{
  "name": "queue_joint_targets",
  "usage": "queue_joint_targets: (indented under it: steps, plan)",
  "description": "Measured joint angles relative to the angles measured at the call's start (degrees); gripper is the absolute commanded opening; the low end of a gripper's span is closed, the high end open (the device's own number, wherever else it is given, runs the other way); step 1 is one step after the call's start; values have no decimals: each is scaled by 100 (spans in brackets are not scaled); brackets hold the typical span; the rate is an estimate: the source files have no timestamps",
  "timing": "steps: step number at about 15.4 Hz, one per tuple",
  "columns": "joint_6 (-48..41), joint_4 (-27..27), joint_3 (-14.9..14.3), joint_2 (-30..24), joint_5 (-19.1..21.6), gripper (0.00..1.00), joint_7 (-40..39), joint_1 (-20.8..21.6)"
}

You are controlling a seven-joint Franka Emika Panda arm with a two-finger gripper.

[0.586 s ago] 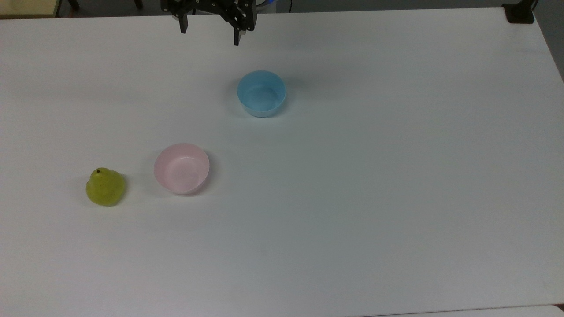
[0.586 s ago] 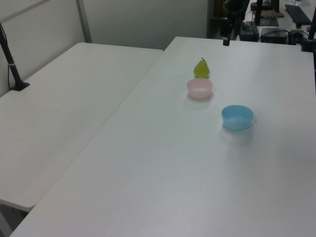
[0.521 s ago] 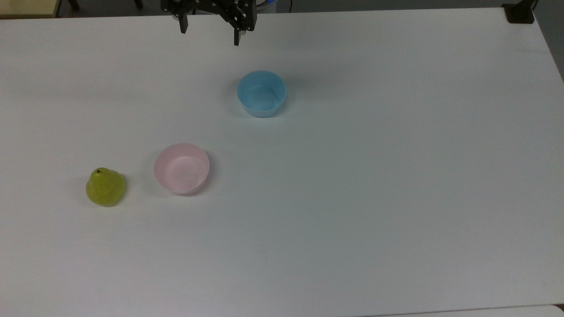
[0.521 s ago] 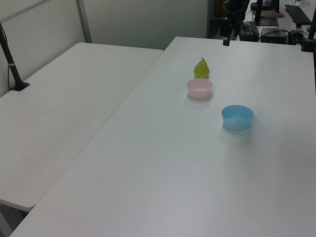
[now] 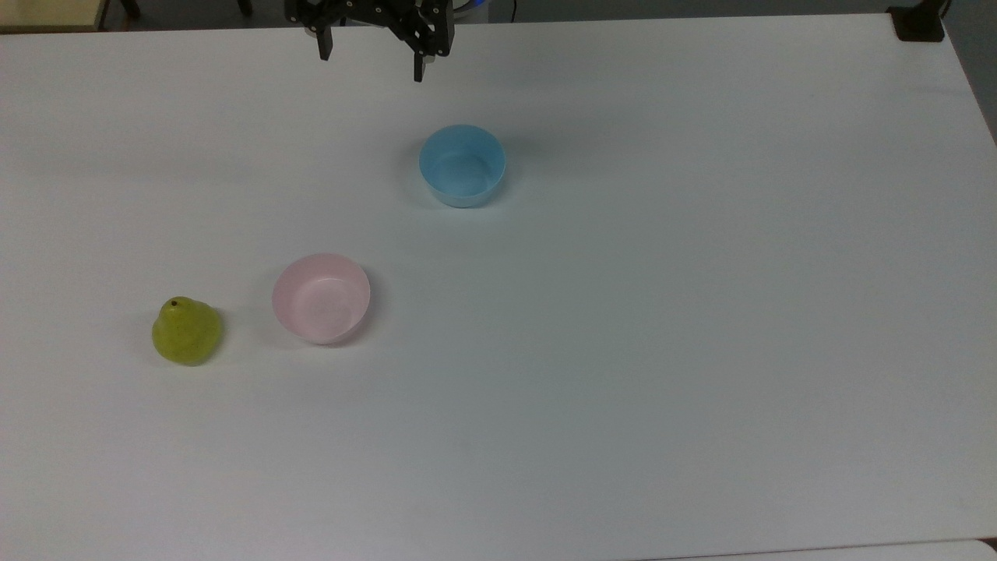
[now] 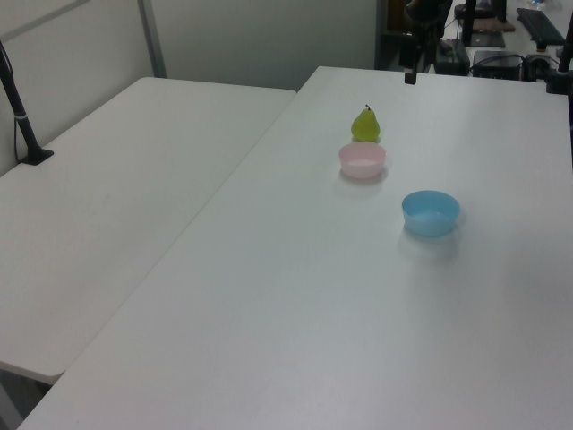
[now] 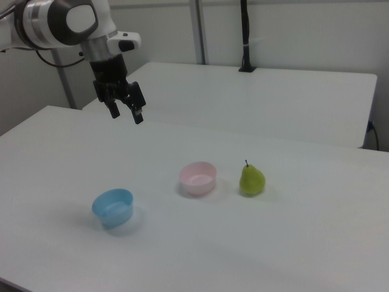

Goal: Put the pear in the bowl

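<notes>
From my end, the pear [image 5: 186, 331] is sitting upright on the white table [image 5: 662, 312], stem dot up, just beside the pink bowl [image 5: 321, 298] but not touching it. In the top view the pear is on the pink bowl's left; in the right view it's on the pink bowl's right [image 7: 198, 177], and in the left view it sits just behind it [image 6: 364, 124]. The pink bowl has nothing in it, plain smooth inside.

There's also a light blue bowl [image 5: 463, 165] standing well apart from the pink one, further up in the top view and toward the right view's lower left [image 7: 113, 207].

The gripper [image 5: 371, 64] hangs in the air at the top view's upper edge, above the far side of the table and well away from the pear. Its two fingers [image 7: 138, 115] are spread apart with nothing between them, pointing down; I can see that nicely in the right view [image 7: 126, 114]. The white arm [image 7: 67, 21] comes in from the right view's upper left.
</notes>
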Motion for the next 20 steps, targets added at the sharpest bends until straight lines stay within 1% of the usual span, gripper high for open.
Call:
queue_joint_targets:
  steps: [4, 10, 15, 20]
  plan:
    - [0, 0, -1, 4, 0, 100, -64, -7]
    - [250, -1, -19, 116, 0, 100, -733, -172]
    - [565, 114, -51, 465, 10, 100, -1474, -526]
    - [1244, 259, -65, 1012, 119, 100, -1737, -990]
